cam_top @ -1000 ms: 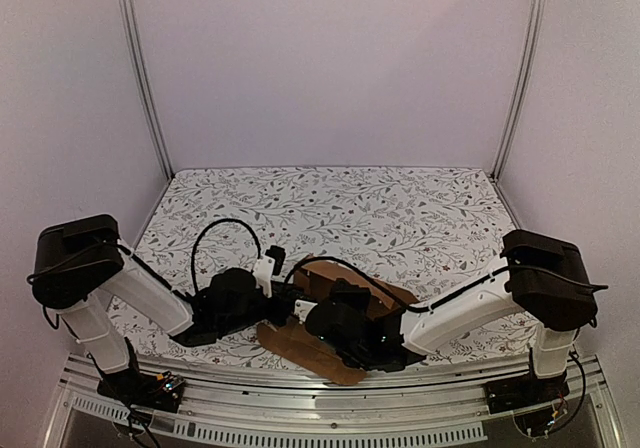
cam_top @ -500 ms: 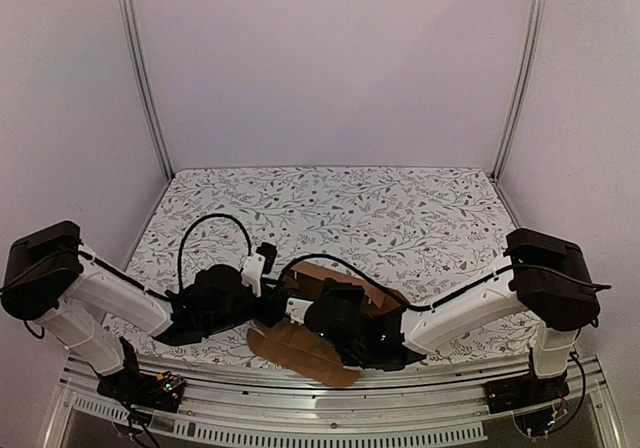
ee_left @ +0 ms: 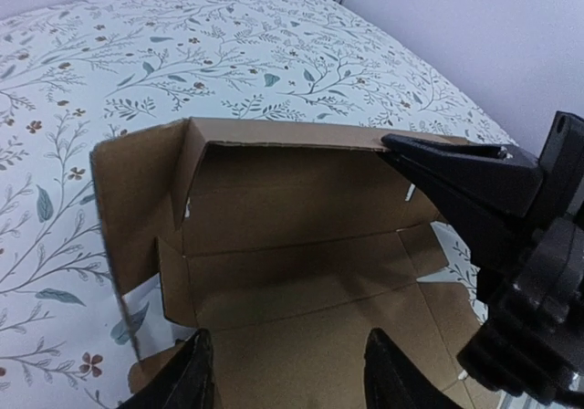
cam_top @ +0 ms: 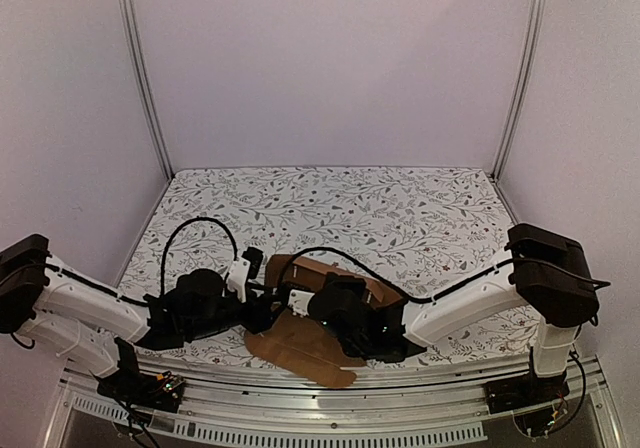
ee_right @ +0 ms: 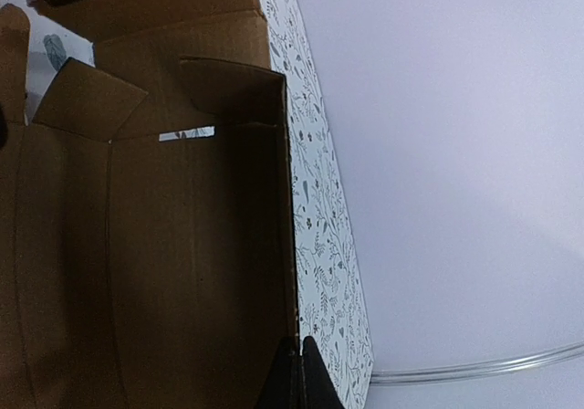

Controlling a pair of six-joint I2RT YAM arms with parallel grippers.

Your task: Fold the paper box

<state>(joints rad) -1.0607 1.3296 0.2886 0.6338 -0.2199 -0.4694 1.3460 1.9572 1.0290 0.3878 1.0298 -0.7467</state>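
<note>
The paper box (cam_top: 300,346) is a brown cardboard sheet, partly folded, near the table's front edge between the two arms. Its long back wall (ee_left: 292,135) stands upright with a side flap bent inward. My right gripper (ee_right: 297,372) is shut on the top edge of that wall; it also shows in the left wrist view (ee_left: 411,153) and the top view (cam_top: 303,301). My left gripper (ee_left: 287,377) is open, its fingertips (ee_left: 196,372) spread just above the box's flat floor panel (ee_left: 301,336). From above it sits at the box's left side (cam_top: 262,308).
The floral tablecloth (cam_top: 400,208) covers the table. The metal front rail (cam_top: 330,418) runs just below the box. Frame posts (cam_top: 145,78) stand at the back corners. The pale side wall (ee_right: 456,153) lies beyond the table edge.
The left arm has risen a little and swung left. The box has shifted left with both grippers, and its front flap has slid along the table. The right gripper still holds the wall.
</note>
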